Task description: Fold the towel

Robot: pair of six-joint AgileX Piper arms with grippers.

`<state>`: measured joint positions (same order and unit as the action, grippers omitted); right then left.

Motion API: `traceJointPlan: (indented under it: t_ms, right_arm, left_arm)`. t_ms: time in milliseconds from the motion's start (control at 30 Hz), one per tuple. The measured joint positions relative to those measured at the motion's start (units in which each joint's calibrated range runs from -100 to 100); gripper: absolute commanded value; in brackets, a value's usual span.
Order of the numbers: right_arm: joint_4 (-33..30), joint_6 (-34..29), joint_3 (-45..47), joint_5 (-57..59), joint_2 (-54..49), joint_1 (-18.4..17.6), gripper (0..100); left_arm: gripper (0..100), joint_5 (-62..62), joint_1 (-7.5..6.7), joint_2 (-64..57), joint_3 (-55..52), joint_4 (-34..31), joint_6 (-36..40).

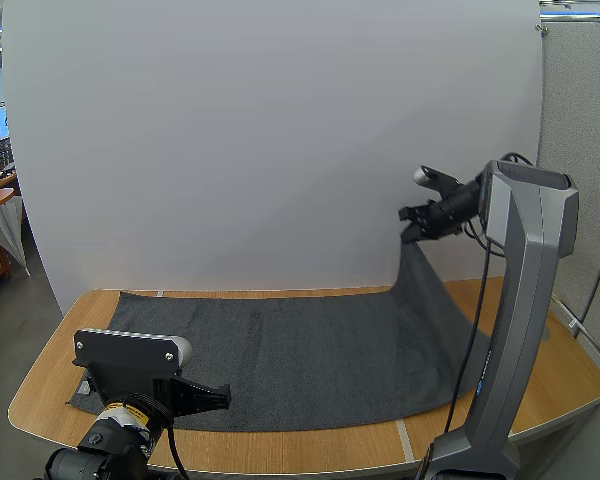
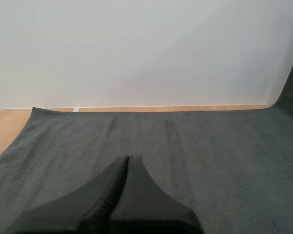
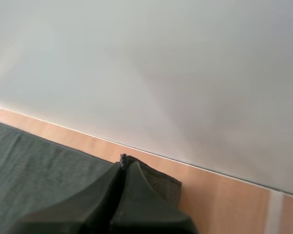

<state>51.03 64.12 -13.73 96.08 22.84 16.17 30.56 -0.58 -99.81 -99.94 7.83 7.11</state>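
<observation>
A dark grey towel (image 1: 310, 350) lies spread across the wooden table (image 1: 555, 385). Its far right corner is pulled up off the table, and my right gripper (image 1: 412, 232) is shut on that corner, high near the white back wall. In the right wrist view the fingers (image 3: 136, 195) meet in one wedge, with a fold of towel (image 3: 163, 184) pinched at their tip. My left gripper (image 1: 220, 398) hovers low over the towel's near left part. Its fingers (image 2: 136, 190) lie together, holding nothing, with the flat towel (image 2: 210, 146) stretching ahead of them.
A white board (image 1: 270, 150) stands upright along the table's far edge. Bare wood shows at the left end (image 1: 50, 375) and along the front edge (image 1: 380, 445). The right arm's tall grey column (image 1: 510, 330) rises over the towel's right side.
</observation>
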Motion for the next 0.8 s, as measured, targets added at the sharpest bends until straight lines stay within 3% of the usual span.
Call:
traceJointPlan:
  t_ms: [233,800]
  right_arm:
    - [-0.73,-0.68,2.32,1.20,-6.29,-3.84,0]
    - [-2.96,-5.15,8.47,-2.50,-14.52,-16.99,0]
  left_arm:
    - [0,0.00,0.00,0.00,0.00,0.00,0.00]
    - [0,0.00,0.00,0.00,0.00,0.00,0.00]
